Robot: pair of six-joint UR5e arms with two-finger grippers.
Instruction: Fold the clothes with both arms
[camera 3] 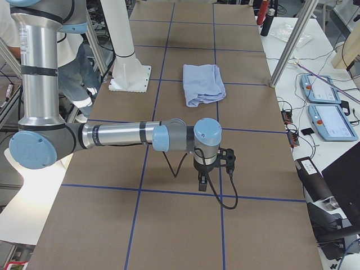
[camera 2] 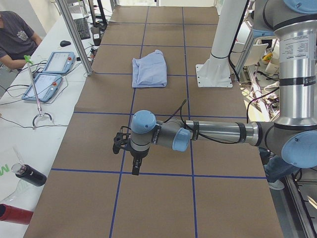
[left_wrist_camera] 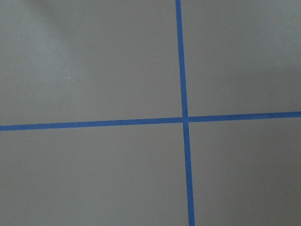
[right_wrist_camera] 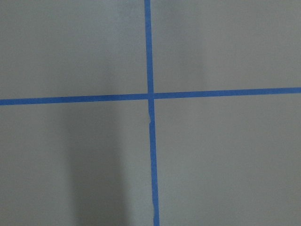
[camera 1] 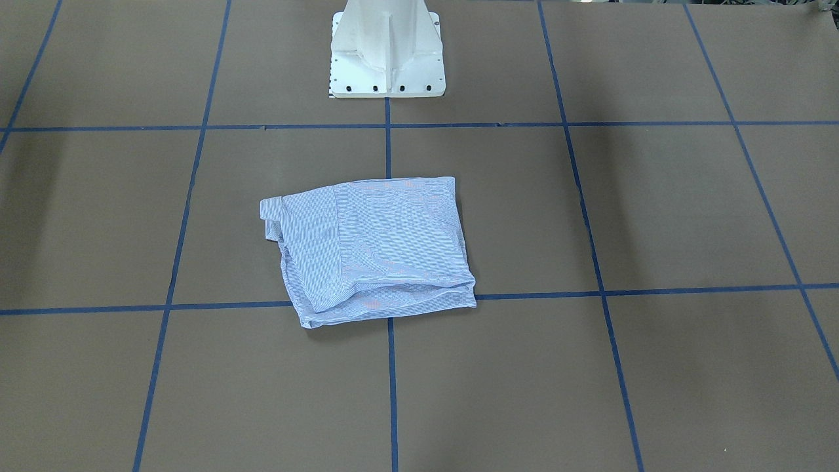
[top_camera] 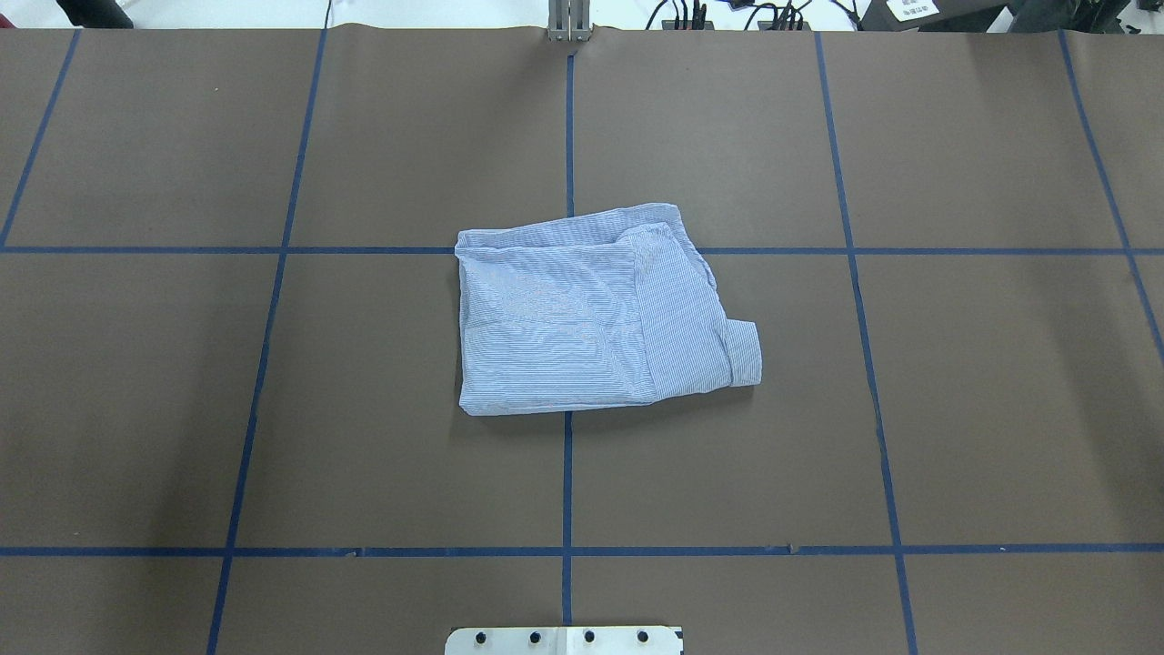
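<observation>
the left pincer (camera 2: 134, 166) hangs point-down low over the tabletop (top_camera: 273, 409) at one end, the right pincer (camera 3: 202, 181) likewise at the other, both empty, though from these side views i cannot tell if either is open or closed. the shirt (top_camera: 582, 309) lies well apart from both, folded into a rough square mid-tabletop, a cuff (top_camera: 744, 353) poking out one corner. if they reach in to tidy it, i'd worry a pinch catches only the top layer and drags the fold open, or uneven pulls skew it.
</observation>
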